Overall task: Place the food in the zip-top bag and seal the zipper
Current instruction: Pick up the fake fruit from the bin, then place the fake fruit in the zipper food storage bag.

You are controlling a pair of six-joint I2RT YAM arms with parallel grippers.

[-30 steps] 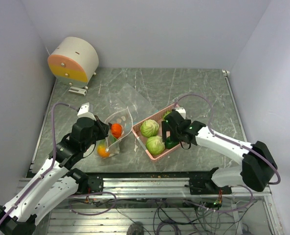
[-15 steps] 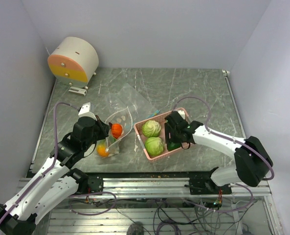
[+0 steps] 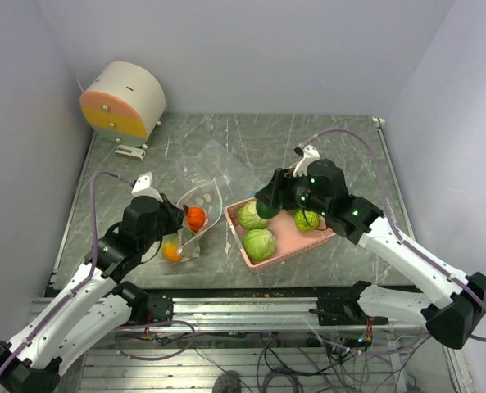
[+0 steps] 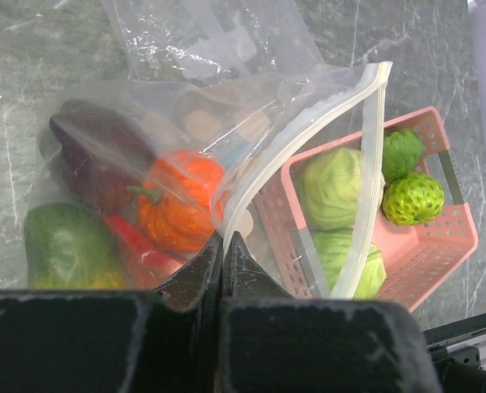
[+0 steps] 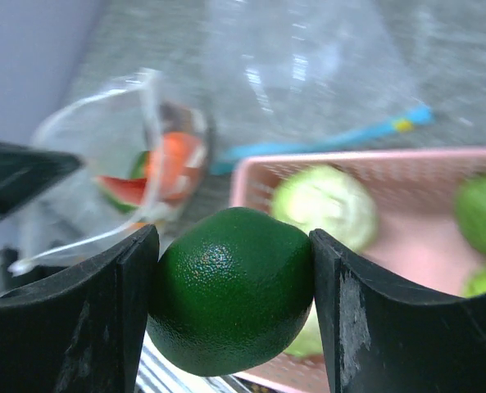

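The clear zip-top bag (image 3: 200, 214) stands open at the left, its pale zipper rim (image 4: 367, 155) curving up. It holds an orange fruit (image 4: 177, 206), a dark purple piece (image 4: 95, 155), a green piece (image 4: 61, 247) and a red piece (image 4: 136, 241). My left gripper (image 4: 224, 241) is shut on the bag's near mouth edge; it also shows in the top view (image 3: 179, 223). My right gripper (image 5: 230, 291) is shut on a dark green round fruit (image 3: 267, 205), held in the air over the pink tray's left end, right of the bag.
The pink tray (image 3: 302, 242) holds two pale cabbages (image 3: 260, 243) and a bumpy green piece (image 3: 306, 219). A teal strip (image 5: 333, 139) lies on the table behind the tray. A flat clear plastic sheet (image 3: 222, 164) lies behind the bag. A round cream-and-orange device (image 3: 124, 100) stands back left.
My right gripper has lifted the dark green fruit out of the pink tray and risen up and back-left. The tray shifted slightly. The left gripper and bag stayed still.
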